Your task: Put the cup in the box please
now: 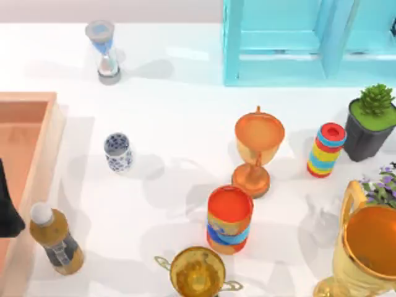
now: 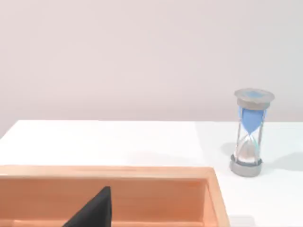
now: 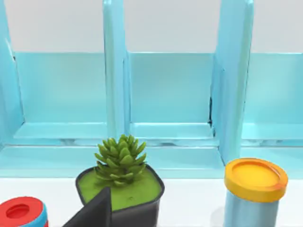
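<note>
Top view: your cup (image 1: 117, 152) stands upright on the tabletop (image 1: 179, 124), just right of the box (image 1: 43, 154). Left gripper (image 1: 7, 204), probably over the box; can't tell its opening.

The box (image 1: 43, 142) at the left looks like pale, smooth wood with a matt finish and a warmer reddish inside. The cup (image 1: 117, 151) has a glazed, porcelain look, white with blue pattern. Golden trophies gleam like polished metal: one in the middle (image 1: 258, 148), one near (image 1: 197, 272), one at the right (image 1: 365, 247). The red-orange cup (image 1: 229, 219) is glossy, like plastic or glaze. At the far side, the hourglass (image 1: 106, 52) shows clear glass between dull grey caps, and the turquoise shelf (image 1: 309, 40) has a smooth painted sheen. The table (image 1: 173, 111) is plain matt white. The plant pot (image 1: 366, 137) at the right looks dark and matt.
</note>
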`<state>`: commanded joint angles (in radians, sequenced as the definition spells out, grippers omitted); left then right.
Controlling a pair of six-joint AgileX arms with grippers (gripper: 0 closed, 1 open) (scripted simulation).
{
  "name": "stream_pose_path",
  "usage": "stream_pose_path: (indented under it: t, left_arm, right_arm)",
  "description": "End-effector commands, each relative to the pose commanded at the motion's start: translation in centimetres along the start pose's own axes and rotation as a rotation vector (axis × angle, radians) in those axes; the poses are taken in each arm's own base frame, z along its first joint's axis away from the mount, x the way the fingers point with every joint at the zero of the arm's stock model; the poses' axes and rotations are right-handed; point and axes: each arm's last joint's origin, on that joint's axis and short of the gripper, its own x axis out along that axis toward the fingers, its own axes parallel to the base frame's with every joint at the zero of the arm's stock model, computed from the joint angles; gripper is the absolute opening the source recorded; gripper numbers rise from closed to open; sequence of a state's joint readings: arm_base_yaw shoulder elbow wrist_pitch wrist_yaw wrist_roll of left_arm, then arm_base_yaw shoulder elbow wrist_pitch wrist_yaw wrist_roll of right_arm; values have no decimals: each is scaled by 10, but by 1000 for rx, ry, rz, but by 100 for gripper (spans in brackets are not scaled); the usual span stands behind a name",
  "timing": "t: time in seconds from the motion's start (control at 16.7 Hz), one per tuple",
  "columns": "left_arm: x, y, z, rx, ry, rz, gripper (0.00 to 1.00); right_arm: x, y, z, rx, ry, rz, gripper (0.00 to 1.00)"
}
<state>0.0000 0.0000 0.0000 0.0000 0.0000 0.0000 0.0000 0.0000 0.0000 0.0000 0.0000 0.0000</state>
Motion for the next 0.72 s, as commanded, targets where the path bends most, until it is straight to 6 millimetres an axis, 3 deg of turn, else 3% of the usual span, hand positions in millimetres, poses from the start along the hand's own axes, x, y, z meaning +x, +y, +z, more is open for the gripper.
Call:
stream_pose_path:
  t: [0.3, 0.54, 0.72]
  left_arm:
    - [1, -1, 10, -10, 43, -13, 100]
    - [9, -6, 44, -43, 194, -51, 100]
    - [27, -12, 78, -71, 364, -84, 100]
  right_arm:
    - [0, 0, 0, 0, 0, 0, 100]
    - [0, 0, 0, 0, 0, 0, 100]
    - [0, 0, 0, 0, 0, 0, 100]
